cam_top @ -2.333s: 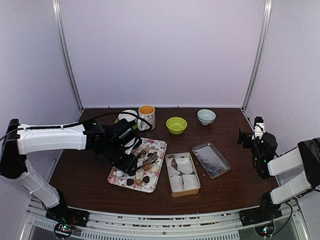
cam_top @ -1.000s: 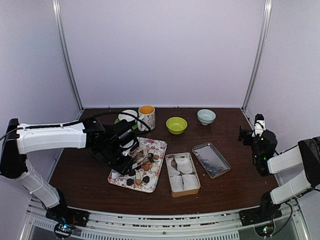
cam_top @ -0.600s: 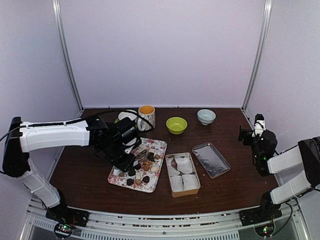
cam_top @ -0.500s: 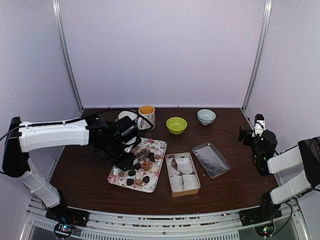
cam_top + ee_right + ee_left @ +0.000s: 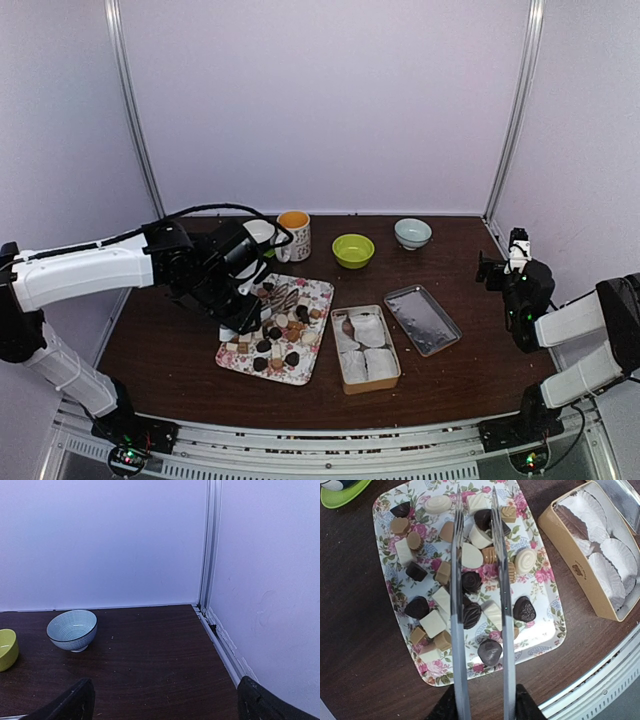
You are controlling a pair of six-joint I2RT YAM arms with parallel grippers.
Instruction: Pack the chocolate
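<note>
Many small chocolates [image 5: 471,582], round, square, heart-shaped, on glossy floral tray [image 5: 546,611]; left gripper [image 5: 484,706] clamps shiny metal tongs [image 5: 456,630]; right gripper [image 5: 167,702] spread wide.

This is a robot test booth. Plain pale-lilac panels [image 5: 320,100] close the back and sides, joined by aluminium posts [image 5: 138,120] at upper left and upper right. Robot arms [image 5: 90,275] are bolted to a metal rail [image 5: 330,442] below a dark wooden table [image 5: 170,350].

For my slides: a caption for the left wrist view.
Open metal tongs poised over assorted chocolates on a floral tray, paper-lined tin alongside.
</note>
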